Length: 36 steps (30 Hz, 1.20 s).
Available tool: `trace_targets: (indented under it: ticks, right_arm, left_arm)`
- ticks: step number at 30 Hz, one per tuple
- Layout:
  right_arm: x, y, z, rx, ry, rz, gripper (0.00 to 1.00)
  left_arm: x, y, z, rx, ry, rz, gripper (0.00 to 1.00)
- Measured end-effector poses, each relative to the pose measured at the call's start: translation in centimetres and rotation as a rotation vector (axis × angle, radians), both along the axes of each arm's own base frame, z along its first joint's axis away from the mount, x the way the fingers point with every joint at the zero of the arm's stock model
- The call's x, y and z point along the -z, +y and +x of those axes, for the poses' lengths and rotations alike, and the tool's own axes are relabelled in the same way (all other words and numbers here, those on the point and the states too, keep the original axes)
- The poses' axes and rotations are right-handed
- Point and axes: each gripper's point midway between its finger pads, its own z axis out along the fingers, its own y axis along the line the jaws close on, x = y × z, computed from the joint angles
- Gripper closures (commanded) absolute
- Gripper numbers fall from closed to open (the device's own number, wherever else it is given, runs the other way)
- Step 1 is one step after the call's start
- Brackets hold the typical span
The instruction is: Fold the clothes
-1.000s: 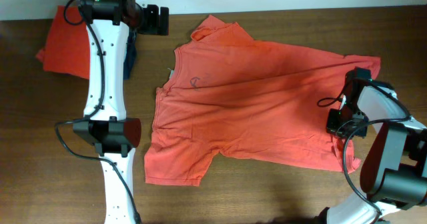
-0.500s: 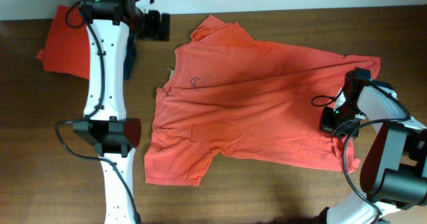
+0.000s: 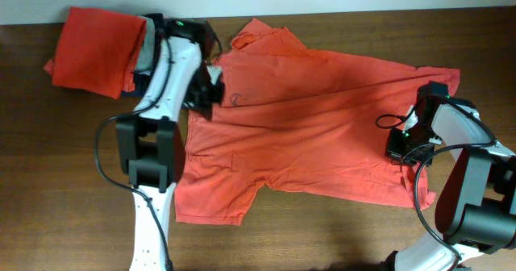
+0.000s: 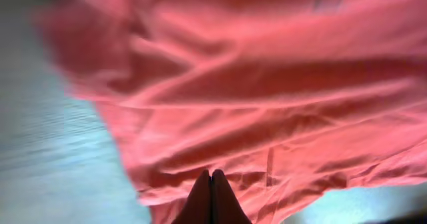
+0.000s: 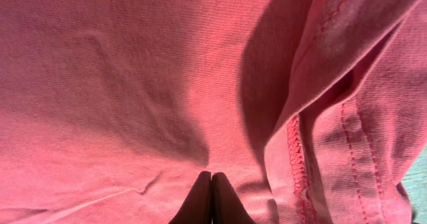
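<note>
The clothes, a coral-red T-shirt [image 3: 314, 118], lie spread across the table with the collar to the left and a small dark mark [image 3: 237, 98] near it. My left gripper [image 3: 208, 96] hangs over the collar edge. In the blurred left wrist view its tips [image 4: 211, 174] are shut together over rumpled red cloth [image 4: 267, 97], with no cloth visible between them. My right gripper [image 3: 397, 148] sits on the shirt's right part. In the right wrist view it is shut [image 5: 211, 176], tips against the cloth, beside a raised fold with a stitched hem [image 5: 297, 151].
A folded plain orange-red garment [image 3: 93, 49] lies at the back left, with grey and dark folded garments [image 3: 143, 61] partly hidden beside it under my left arm. Bare brown table [image 3: 322, 231] shows along the front edge.
My left arm swung from the back left corner over to the shirt's collar, and its gripper went from open to shut. My right gripper shifted slightly left on the cloth, still shut.
</note>
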Motion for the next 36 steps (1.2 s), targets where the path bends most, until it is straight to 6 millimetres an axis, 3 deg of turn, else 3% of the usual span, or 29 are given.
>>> trace_targets:
  ticks: [2, 7, 15, 23, 32, 36]
  right_arm:
    - [0.0, 0.0, 0.2, -0.001, -0.007, -0.002, 0.96]
    - [0.1, -0.3, 0.9, -0.004, -0.037, -0.013, 0.96]
    - [0.1, -1.0, 1.4, -0.007, -0.055, -0.053, 0.96]
    - [0.3, -2.6, 1.8, -0.011, -0.061, -0.137, 0.96]
    - [0.9, -7.9, 0.7, 0.071, -0.023, -0.290, 0.96]
    - [-0.6, -12.9, 0.7, 0.195, -0.064, -0.353, 0.96]
  left_arm:
    - [0.7, -0.7, -0.9, 0.021, 0.028, 0.008, 0.99]
    - [2.1, -2.3, -1.0, 0.058, 0.010, 0.004, 0.99]
    - [6.1, -2.2, -1.8, 0.054, 0.021, 0.009, 0.99]
    - [6.2, -2.1, -1.9, 0.053, -0.013, 0.000, 0.99]
    - [6.1, -2.1, -2.0, 0.053, -0.013, 0.000, 0.99]
    - [6.2, -2.0, -1.9, 0.054, -0.015, 0.005, 0.99]
